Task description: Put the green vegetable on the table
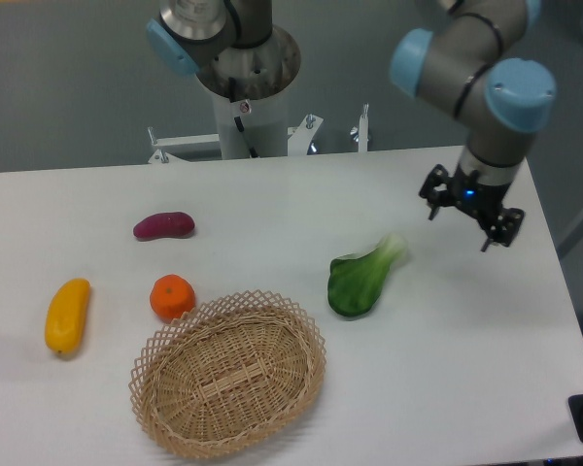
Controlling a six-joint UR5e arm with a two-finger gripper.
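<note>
Resting spot: the green vegetable (362, 280) lay flat on the table (272, 209), well to the camera-left of the gripper (470, 215) and a little nearer the camera, stalk end pointing up toward the tool.
Tool state: the gripper hung over the far right part of the table with its two fingers spread apart and nothing between them.
Contact: the gripper was well apart from the vegetable, with bare tabletop between them.
Basket: the wicker basket (229, 373) sat farther from the tool, beyond the vegetable's leafy end; the leaf lay just beside its rim but seemed not to touch it.
Other items: an orange (172, 297), a yellow fruit (67, 315) and a purple sweet potato (163, 226) lay far off on the side away from the tool.
Progress: judging by the layout, the placing looked done, the vegetable being on the table and outside the basket.
Doing it well: the arm would best keep its fingers spread and stay high, clear of the stalk, so the vegetable is not nudged toward the basket.
</note>
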